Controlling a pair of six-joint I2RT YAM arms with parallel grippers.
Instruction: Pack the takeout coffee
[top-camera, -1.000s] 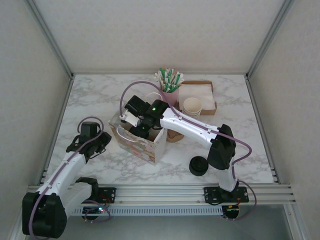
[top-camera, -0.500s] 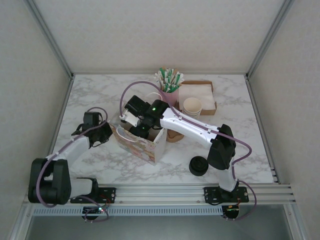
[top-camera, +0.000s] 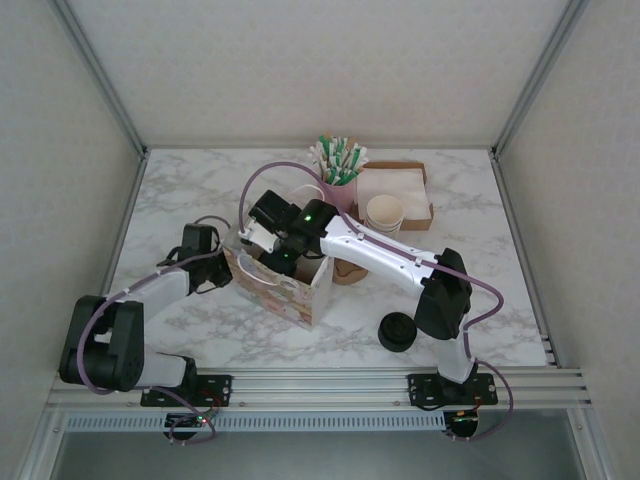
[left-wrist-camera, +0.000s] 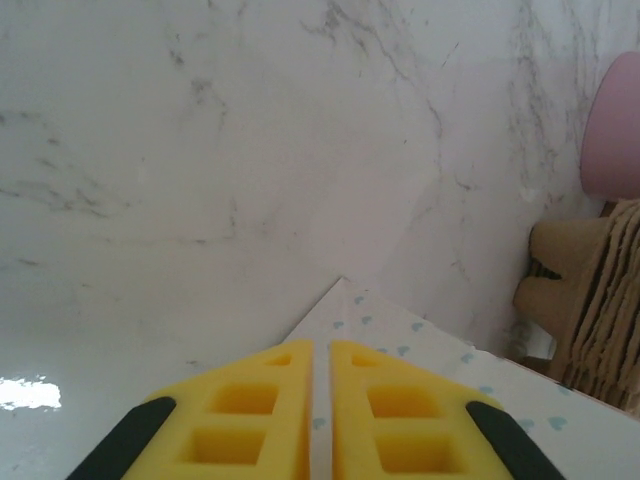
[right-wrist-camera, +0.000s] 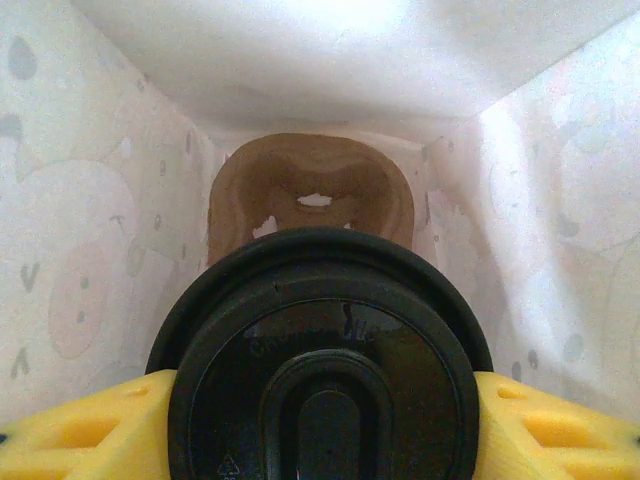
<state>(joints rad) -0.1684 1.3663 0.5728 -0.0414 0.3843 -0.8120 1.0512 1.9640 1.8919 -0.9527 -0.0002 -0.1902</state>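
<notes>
Marble table sits inside pale walls with a metal frame. Near its middle stands a patterned paper bag, its mouth open upward. At the bag's left rim the left gripper has its yellow fingers pressed almost together, with the bag's thin white, heart-dotted paper behind them. From the near right, the right arm reaches across into the bag's mouth. Down inside, the right gripper clamps the coffee. Its round black lid faces the wrist camera with a yellow finger touching it on either side, and the cup below the lid is hidden. The coffee hangs between the bag's white walls, above a brown pulp carrier lying on the bag's floor. Whether the cup touches that carrier cannot be told. Behind the bag stands a pink cup full of green-and-white sticks. Just right of it is a cardboard box holding white napkins and a stack of lidless cups. More brown carriers lie just right of the bag, under the right arm. A pile of black lids sits near the front, close to the right arm.
</notes>
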